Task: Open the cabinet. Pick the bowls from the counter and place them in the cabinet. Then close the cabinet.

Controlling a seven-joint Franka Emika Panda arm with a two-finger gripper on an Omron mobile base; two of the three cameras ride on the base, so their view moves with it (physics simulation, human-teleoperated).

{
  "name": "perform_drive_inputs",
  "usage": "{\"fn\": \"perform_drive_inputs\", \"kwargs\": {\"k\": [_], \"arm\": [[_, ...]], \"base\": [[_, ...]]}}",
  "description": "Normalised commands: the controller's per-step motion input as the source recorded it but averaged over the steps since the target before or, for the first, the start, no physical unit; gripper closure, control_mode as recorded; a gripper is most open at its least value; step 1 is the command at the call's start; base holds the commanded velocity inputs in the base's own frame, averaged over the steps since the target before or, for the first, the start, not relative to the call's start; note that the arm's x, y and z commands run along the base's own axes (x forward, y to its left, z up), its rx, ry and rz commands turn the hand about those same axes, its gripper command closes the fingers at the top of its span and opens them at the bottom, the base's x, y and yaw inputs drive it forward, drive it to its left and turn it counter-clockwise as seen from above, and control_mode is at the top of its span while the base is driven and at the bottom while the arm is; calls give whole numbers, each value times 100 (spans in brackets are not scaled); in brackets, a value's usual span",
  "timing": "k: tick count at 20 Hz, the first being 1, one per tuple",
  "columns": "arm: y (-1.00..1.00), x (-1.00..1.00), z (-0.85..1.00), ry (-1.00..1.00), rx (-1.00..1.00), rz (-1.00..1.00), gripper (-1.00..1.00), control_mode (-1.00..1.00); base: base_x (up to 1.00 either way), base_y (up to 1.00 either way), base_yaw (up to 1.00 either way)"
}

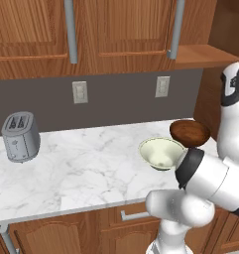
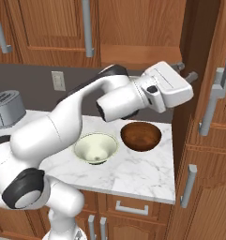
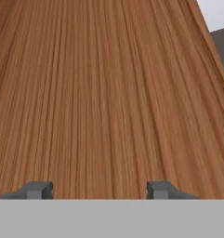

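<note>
Facing wood grain, my gripper stood with jaws apart (nothing between them), bowls lying below.

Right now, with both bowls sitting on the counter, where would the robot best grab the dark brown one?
Probably by its rim, from straight above. The dark brown bowl stands upright and open on the counter, so its thin edge is exposed. The side away from the cream bowl seems safest, since the two sit close together.
</note>
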Motion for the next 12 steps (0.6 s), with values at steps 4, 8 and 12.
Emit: {"fn": "perform_drive_inputs", "kwargs": {"k": [4,8,12], "arm": [[10,-47,37,4,0,0,-100,-100],[37,-40,24,10,0,0,-100,-100],[81,-72,1,2,-2,16,-100,-100]], "base": [[0,0,0],[0,0,0],[0,0,0]]}}
